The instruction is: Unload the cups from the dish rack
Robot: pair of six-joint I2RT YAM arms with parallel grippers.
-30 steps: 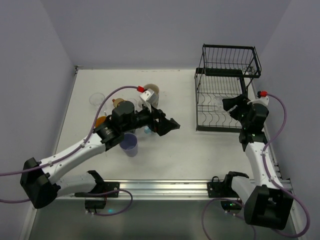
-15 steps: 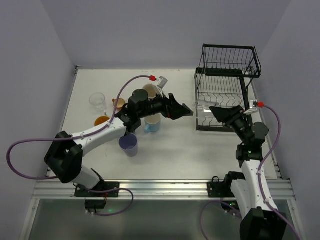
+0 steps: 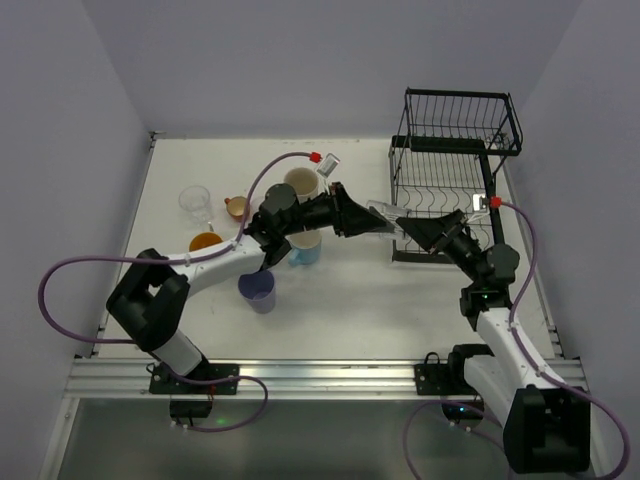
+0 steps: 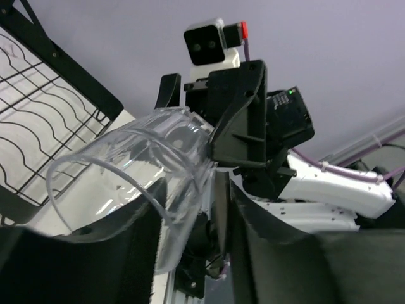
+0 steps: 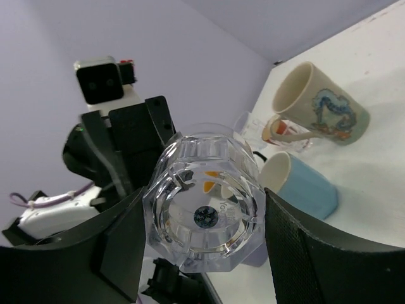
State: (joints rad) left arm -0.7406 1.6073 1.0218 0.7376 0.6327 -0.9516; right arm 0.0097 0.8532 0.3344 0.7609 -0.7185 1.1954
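A clear glass [image 3: 385,214] hangs in the air just left of the black wire dish rack [image 3: 450,170], lying on its side between both arms. My right gripper [image 3: 408,228] is shut on its thick faceted base [image 5: 205,212], one finger on each side. My left gripper [image 3: 372,222] reaches in from the left. Its jaws have closed over the wall at the glass rim [image 4: 145,158], with one finger inside the mouth. In the top view the rack's tiers show no cups.
Several cups stand on the table left of centre: a beige mug [image 3: 300,182], a light blue cup [image 3: 305,250], a lavender cup [image 3: 258,290], an orange one [image 3: 205,242], a small orange-red mug [image 3: 237,208] and a clear glass [image 3: 194,200].
The right arm has carried the glass left, out of the rack. The left arm has stretched right to meet it, and its wide-open jaws have closed onto the rim.
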